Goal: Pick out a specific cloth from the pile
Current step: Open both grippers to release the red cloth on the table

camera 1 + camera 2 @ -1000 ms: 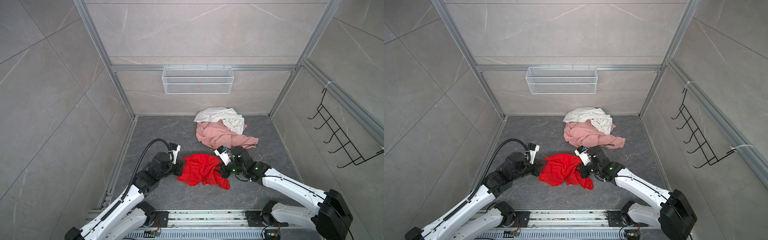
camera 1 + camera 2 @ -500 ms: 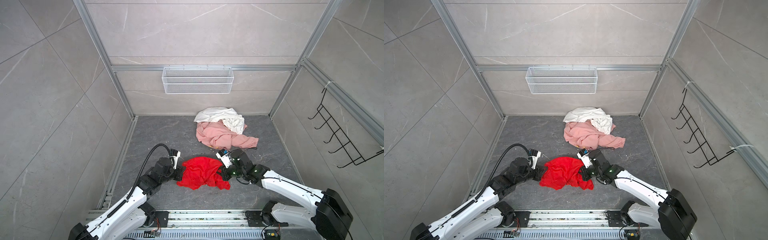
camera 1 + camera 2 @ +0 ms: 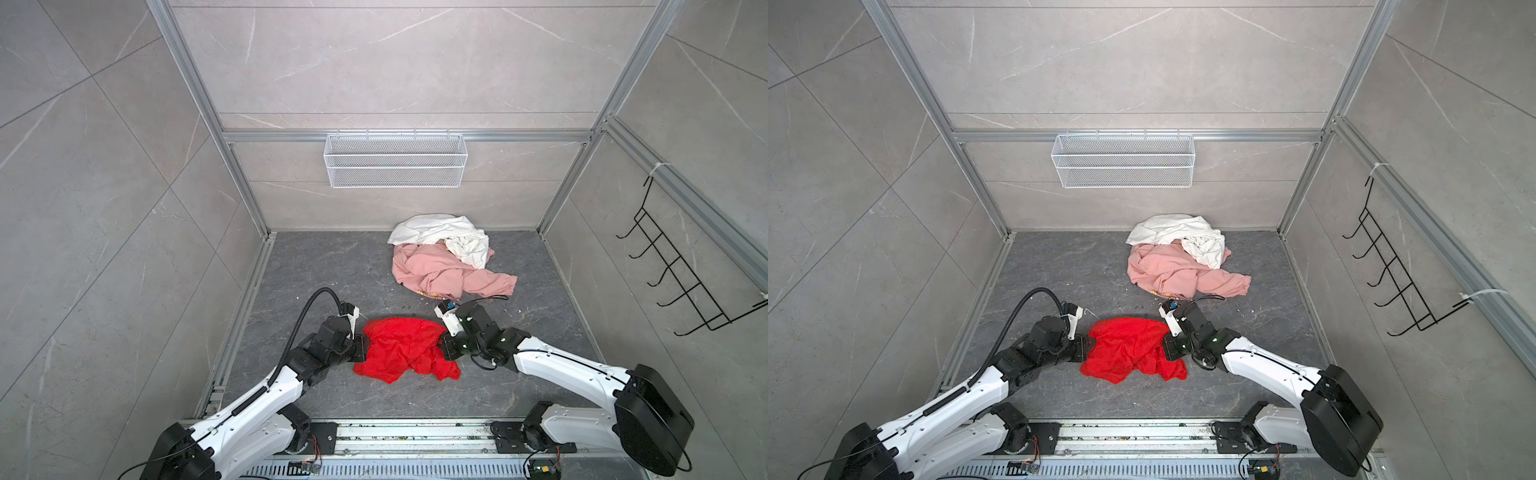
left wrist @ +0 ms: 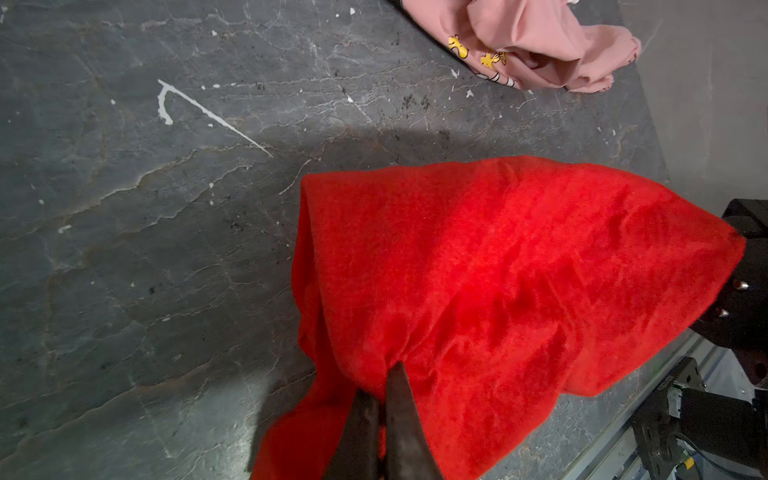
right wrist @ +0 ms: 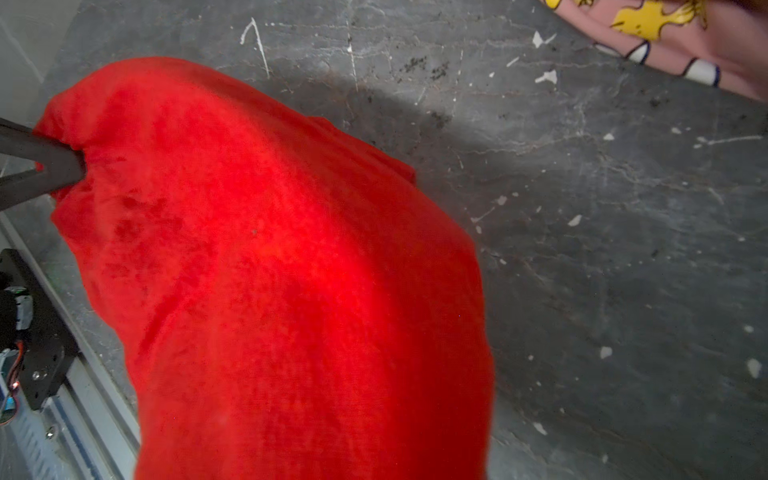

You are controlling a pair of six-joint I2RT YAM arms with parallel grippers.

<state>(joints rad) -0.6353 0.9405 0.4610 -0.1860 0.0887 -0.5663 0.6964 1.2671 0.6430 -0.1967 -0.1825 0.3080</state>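
Note:
The cloth is bright red. It hangs bunched between my two grippers near the front of the floor, and its lower folds touch the floor. My left gripper is shut on the cloth's left edge. My right gripper is shut on its right edge. In the right wrist view the cloth hides those jaws. The pile, now white and pale pink, lies apart at the back right.
A white wire basket hangs on the back wall. A black hook rack hangs on the right wall. The metal base rail runs along the front edge. Grey walls close in the dark floor on three sides.
Both grippers have come a little toward the front rail and sunk lower with the red cloth between them. The cloth now sags more onto the floor. The pile has not moved.

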